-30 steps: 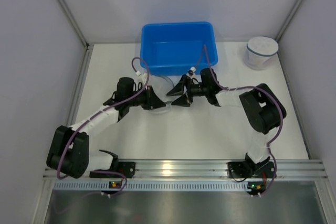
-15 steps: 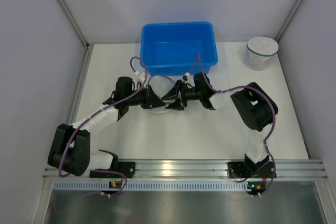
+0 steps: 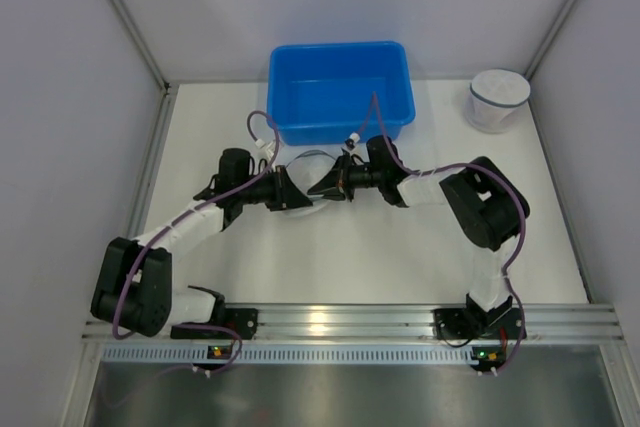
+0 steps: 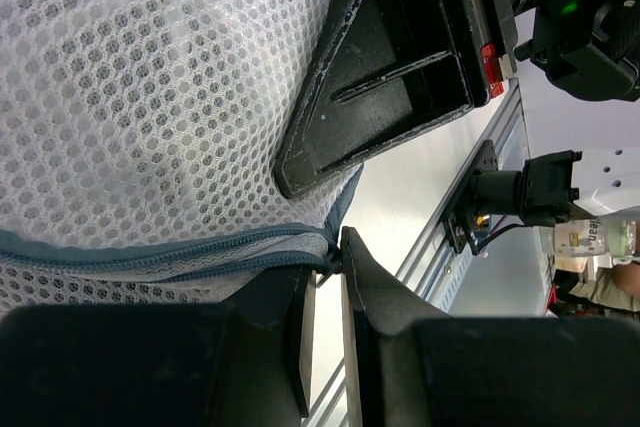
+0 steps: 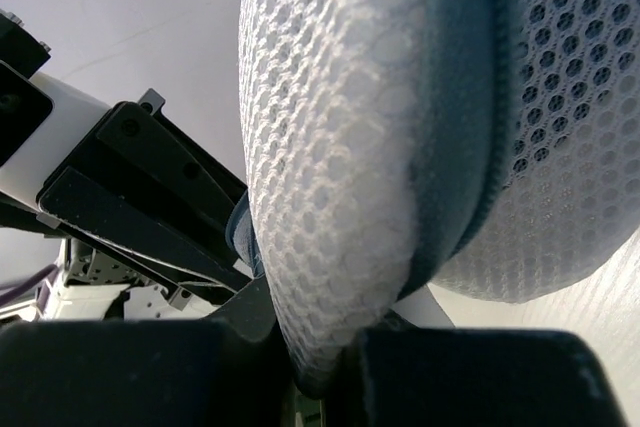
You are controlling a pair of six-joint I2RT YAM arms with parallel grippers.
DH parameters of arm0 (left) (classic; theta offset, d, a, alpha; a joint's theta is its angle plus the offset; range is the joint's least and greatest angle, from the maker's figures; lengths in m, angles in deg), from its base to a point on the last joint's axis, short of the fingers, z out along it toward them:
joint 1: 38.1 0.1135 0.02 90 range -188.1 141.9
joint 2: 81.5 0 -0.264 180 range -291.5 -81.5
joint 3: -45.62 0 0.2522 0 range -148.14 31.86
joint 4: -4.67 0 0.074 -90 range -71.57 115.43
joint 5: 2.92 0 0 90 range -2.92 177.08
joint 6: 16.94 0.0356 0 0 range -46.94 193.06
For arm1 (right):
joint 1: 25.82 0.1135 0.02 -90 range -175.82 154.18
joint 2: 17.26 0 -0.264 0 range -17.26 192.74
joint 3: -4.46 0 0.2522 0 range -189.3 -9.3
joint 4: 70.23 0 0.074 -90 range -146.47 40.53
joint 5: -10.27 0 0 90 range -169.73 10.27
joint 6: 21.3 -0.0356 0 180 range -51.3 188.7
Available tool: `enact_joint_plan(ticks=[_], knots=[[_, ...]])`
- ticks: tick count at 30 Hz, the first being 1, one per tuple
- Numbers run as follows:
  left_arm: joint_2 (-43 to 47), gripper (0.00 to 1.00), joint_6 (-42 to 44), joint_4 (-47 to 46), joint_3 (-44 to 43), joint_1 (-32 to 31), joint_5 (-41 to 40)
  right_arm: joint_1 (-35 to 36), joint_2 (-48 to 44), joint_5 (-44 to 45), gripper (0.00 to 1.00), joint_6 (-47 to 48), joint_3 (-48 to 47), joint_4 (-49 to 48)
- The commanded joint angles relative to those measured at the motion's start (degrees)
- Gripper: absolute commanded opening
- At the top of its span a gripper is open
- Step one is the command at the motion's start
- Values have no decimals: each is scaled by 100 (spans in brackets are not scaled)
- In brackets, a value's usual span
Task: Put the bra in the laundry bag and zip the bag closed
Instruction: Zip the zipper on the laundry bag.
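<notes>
Leftward the right pincer (image 3: 332, 185) has slid over the last second, closing on its partner. Its jaws, wide then, are now clamped on a fold of the white mesh laundry bag (image 5: 340, 147).

Nearest the arm bases lies the bare white table (image 3: 350, 257). Just beyond it, the left pincer (image 4: 325, 252) is drawn narrow, nipping the end of the grey-blue zipper (image 4: 170, 259). Whether it has the slider or only the tape, I cannot tell.

The bag bulges between the two pincers, touching both. The bra is not to be seen; the rounded mesh suggests it may be inside.

Zipping looks to be the step in hand. To do it well, the right pincer should anchor the fabric firmly while the left draws straight along the zipper line, keeping the tape taut and the mesh out of the teeth.

Farther off, behind both pincers, stands the blue plastic tub (image 3: 340, 87).
</notes>
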Motion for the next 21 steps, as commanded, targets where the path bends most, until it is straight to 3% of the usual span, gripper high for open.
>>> enact_joint_plan(ticks=[1,14,21], knots=[[350,5,213,305,-124,67,882,-392,3,943,0,481,-165,298],[60,27,-60,-310,-194,76,803,-313,-111,777,0,226,11,-185],[-10,28,-174,-574,-168,76,741,-269,-129,759,0,165,20,-352]])
